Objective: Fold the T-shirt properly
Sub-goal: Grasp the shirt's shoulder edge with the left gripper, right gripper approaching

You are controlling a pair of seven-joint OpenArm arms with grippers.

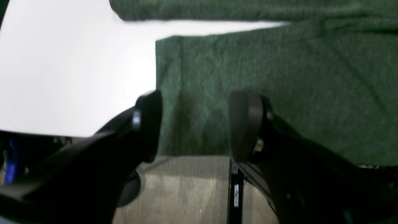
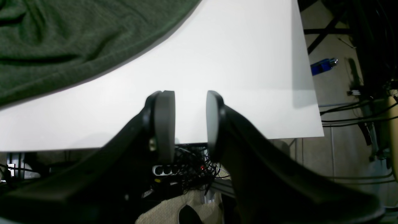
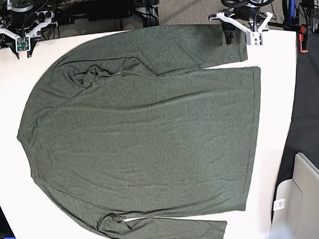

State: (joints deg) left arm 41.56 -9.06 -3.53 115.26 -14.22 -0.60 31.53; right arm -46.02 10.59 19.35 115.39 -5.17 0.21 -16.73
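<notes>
The dark olive-green T-shirt [image 3: 144, 131] lies spread flat on the white table [image 3: 281, 117], with its long sleeves folded along the top and bottom edges. My left gripper [image 3: 234, 34] hangs over the cuff end of the upper sleeve at the table's far right corner. In the left wrist view its fingers [image 1: 149, 124] stand half open above the hemmed sleeve fabric [image 1: 279, 93], holding nothing. My right gripper [image 3: 24, 44] sits at the far left corner, off the shirt. In its wrist view the gripper [image 2: 190, 124] is open over bare table, with the T-shirt [image 2: 62, 40] curving away at upper left.
A black surface [image 3: 315, 104] borders the table on the right, with a beige box [image 3: 310, 197] below it. A power strip and tangled cables [image 2: 174, 169] hang under the table edge. A blue object [image 2: 323, 66] lies on the floor.
</notes>
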